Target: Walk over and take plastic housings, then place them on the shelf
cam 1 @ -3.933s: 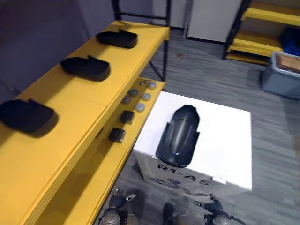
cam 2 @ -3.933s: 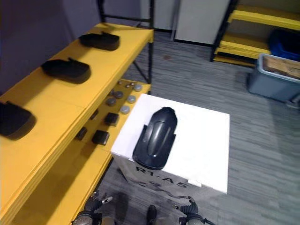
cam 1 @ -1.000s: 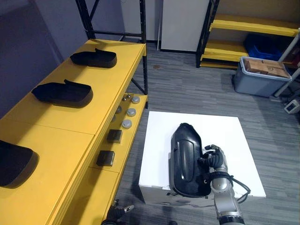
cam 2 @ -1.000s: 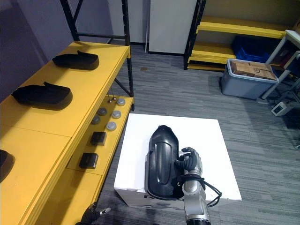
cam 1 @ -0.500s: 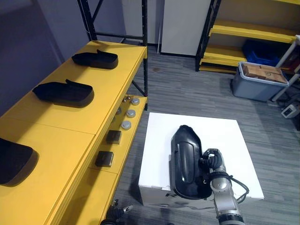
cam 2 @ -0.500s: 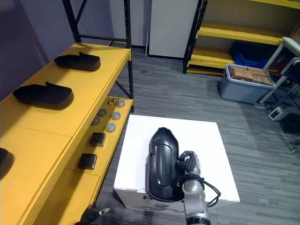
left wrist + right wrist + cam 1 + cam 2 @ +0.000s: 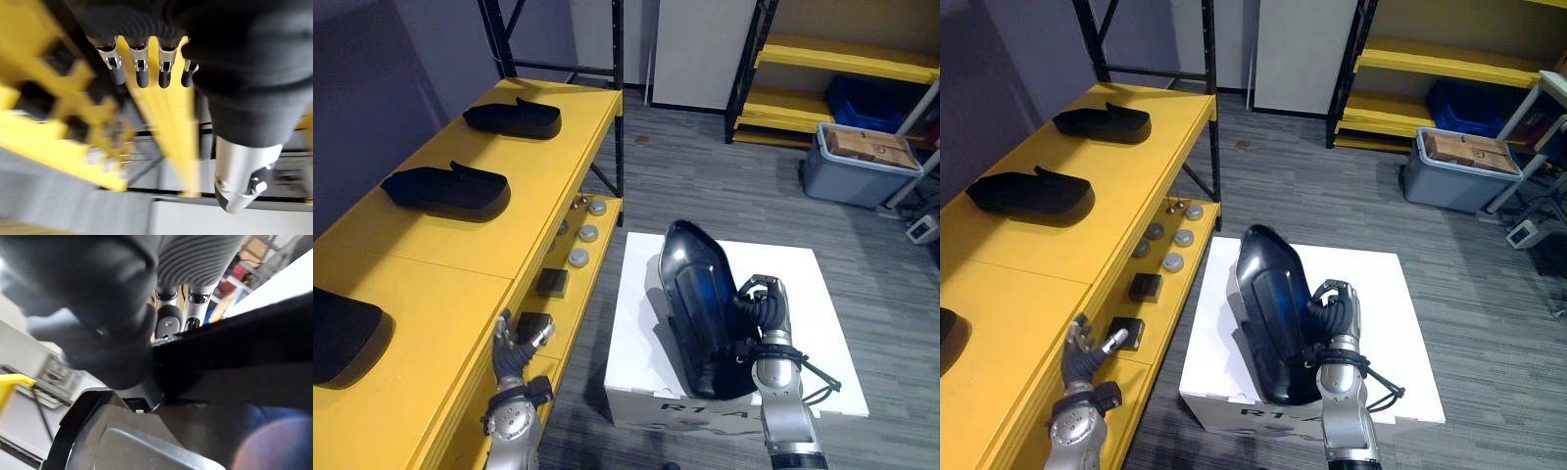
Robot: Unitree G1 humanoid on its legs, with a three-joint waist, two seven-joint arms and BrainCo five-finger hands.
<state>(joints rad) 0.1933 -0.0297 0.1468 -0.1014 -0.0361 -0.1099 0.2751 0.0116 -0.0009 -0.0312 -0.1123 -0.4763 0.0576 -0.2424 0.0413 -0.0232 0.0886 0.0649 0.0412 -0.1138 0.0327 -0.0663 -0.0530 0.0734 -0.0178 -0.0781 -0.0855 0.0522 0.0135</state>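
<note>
Fingers (image 7: 142,73) of the left hand (image 7: 512,351) are loose and straight, nothing in them, the hand up in the air left of the white box (image 7: 641,323), right beside the yellow shelf (image 7: 538,166). On that shelf's top board, further left of the box, three black housings sit in a row: the near housing (image 7: 337,333), the middle housing (image 7: 447,189) and the far housing (image 7: 514,117), all well apart. On the lower tier between them and the box, dark blocks (image 7: 551,282) and round grey parts (image 7: 587,233). Now the box itself: the plastic housing (image 7: 700,304) is tipped up steeply over its top, far end raised, lower end down by the box's near edge; whether it touches there, I can't tell. At its right rim, the right hand (image 7: 766,318) has its fingers (image 7: 756,294) curled over the edge, gripping it. Beyond the box to the right, a grey bin (image 7: 857,166) on the floor.
</note>
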